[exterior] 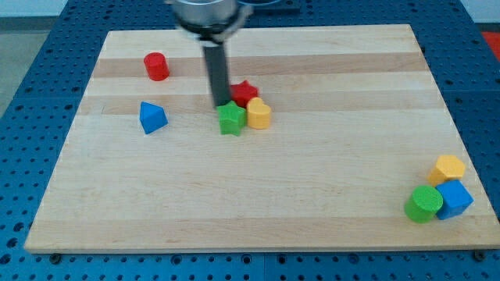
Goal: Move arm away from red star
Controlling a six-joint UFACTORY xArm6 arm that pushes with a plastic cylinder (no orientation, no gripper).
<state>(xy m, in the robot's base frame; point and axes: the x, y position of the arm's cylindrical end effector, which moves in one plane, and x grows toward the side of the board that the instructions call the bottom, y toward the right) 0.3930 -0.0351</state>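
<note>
Camera view shows my tip (222,104) just at the view's left of the red star (245,93), touching the top of the green star (231,119). Below the red star sits a yellow block (258,114), touching it. The rod carries no end effector, so nothing opens or closes.

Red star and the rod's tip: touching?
Cannot tell. In the camera view my tip ends beside the red star, above the green star; no gap shows plainly.
</note>
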